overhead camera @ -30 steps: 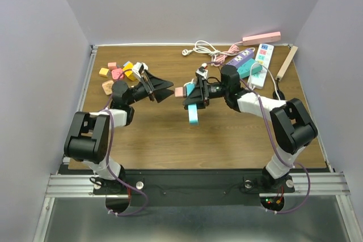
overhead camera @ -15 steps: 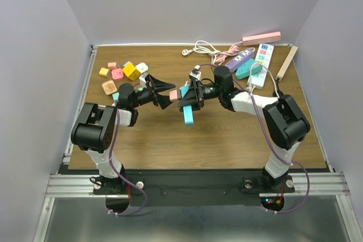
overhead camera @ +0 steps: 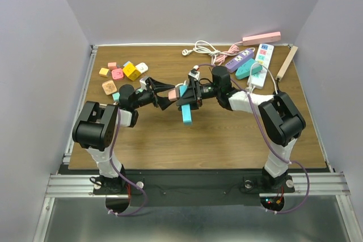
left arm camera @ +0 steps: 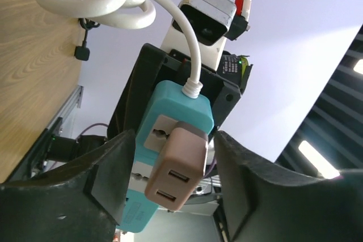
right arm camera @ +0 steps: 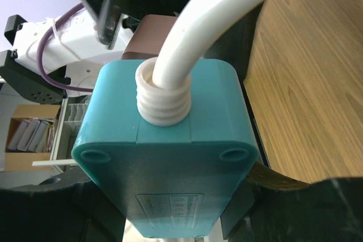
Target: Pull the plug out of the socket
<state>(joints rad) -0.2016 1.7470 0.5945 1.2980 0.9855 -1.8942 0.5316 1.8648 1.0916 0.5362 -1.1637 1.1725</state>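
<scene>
Over the middle of the wooden table (overhead camera: pixel 227 134), the right gripper (overhead camera: pixel 191 98) is clamped on the teal socket strip (left arm camera: pixel 170 109), a white cord (left arm camera: pixel 193 55) running out of its end. The pinkish-brown plug (left arm camera: pixel 177 165) sits seated in the strip's face. The left gripper (overhead camera: pixel 169 96) is right there, jaws wide and standing either side of the plug, with a sliver of gap on both sides.
</scene>
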